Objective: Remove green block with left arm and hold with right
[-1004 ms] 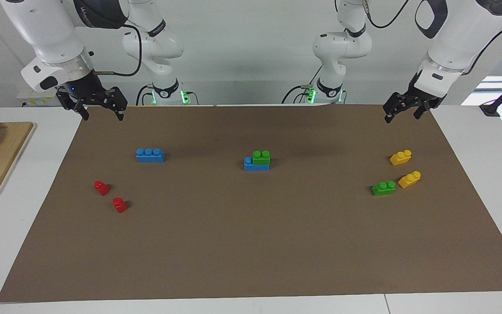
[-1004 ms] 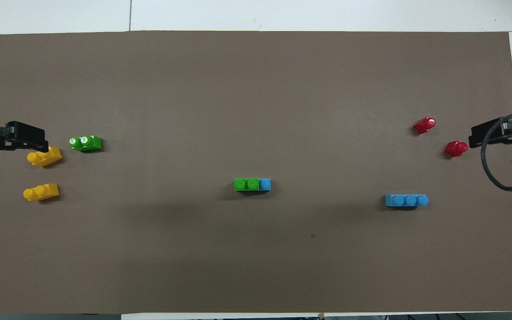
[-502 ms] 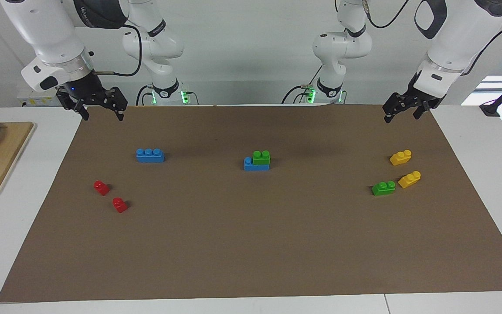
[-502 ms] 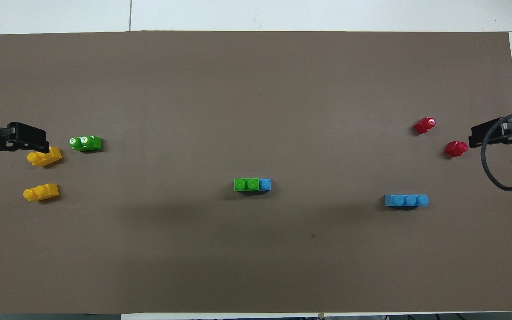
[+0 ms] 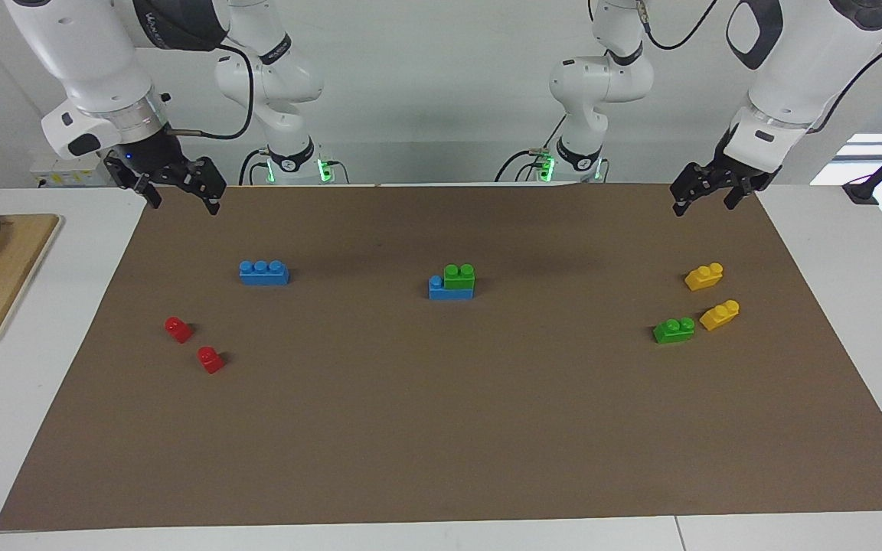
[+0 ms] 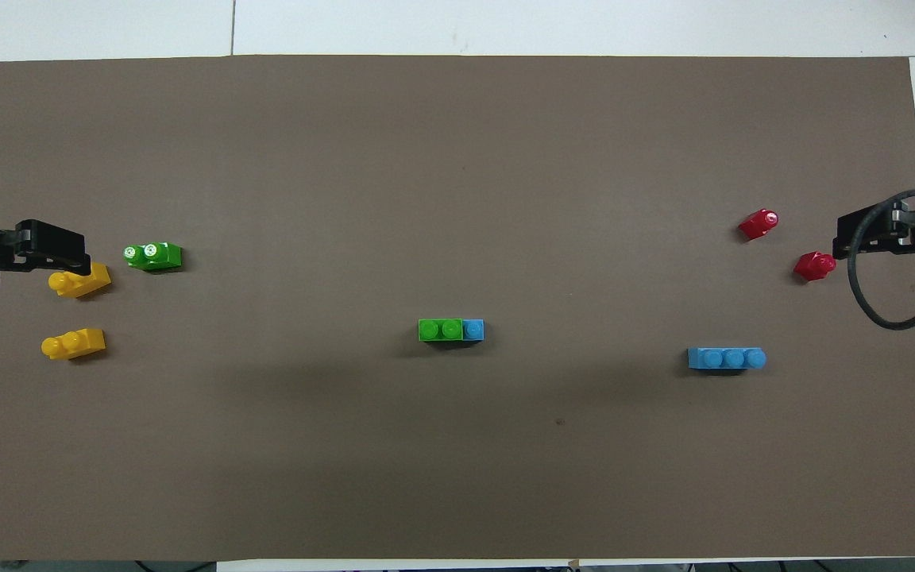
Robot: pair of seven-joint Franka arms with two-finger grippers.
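Green block [image 5: 459,276] sits on blue brick [image 5: 450,288]; left tool [image 5: 705,197] and right tool [image 5: 178,193] hang raised, wide open.

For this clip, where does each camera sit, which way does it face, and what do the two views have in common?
Facing view: high across the table, looking at the robots; both arms, bases, left hand and right hand show, raised.
Overhead view: high above the robots' end, looking steeply down; only the two hands show at the sides.
Shared: brown mat, green block stacked on a blue brick, loose green block, yellow bricks, red bricks, half a turn apart.
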